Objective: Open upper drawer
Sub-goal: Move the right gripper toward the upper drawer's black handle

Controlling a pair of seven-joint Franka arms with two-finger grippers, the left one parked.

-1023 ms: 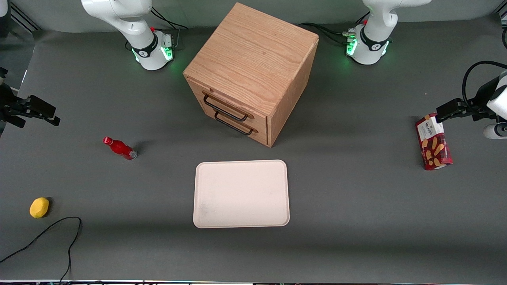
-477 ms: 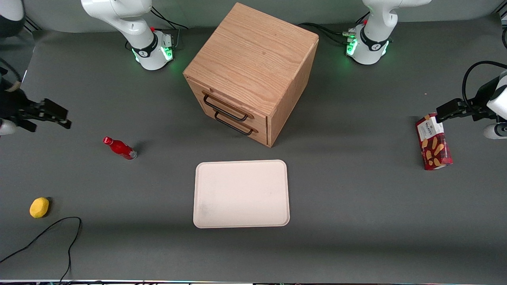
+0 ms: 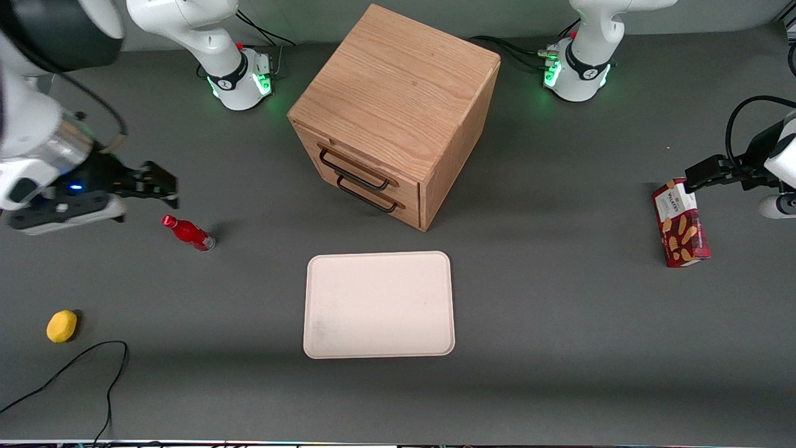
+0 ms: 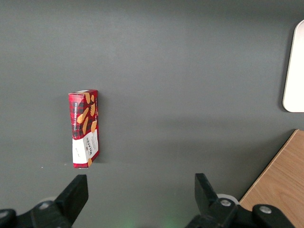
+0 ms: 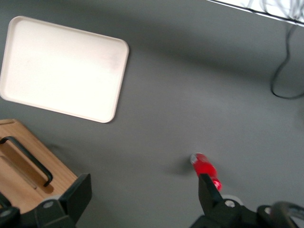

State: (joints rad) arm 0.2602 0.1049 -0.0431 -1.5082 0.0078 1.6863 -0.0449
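Hovering above the table toward the working arm's end, the gripper [image 3: 163, 185] holds nothing, and the right wrist view shows its two black fingers [image 5: 78, 194] spread wide apart with bare grey surface between them. It hangs high above the red bottle [image 3: 188, 233], which lies on its side on the table [image 3: 559, 348]; in the right wrist view the bottle [image 5: 205, 169] shows close by one fingertip, though no contact can be made out.

Well apart from the gripper, near the middle of the table, stands the oak cabinet [image 3: 398, 93], turned so that one corner points toward the front camera. The upper drawer [image 3: 357, 163] sits closed, flush with the cabinet face, its black bar handle [image 3: 352, 170] running across it. The lower drawer [image 3: 373, 200] beneath is closed too, with a matching handle [image 3: 367, 197]. What either drawer holds cannot be told.

Nearer the front camera than the cabinet lies a cream tray [image 3: 317, 339], with nothing on it. A yellow lemon [image 3: 61, 326] rests nearer the camera than the bottle, with a black cable [image 3: 93, 373] looping just beside it. A red biscuit box [image 3: 681, 225] lies flat toward the parked arm's end.
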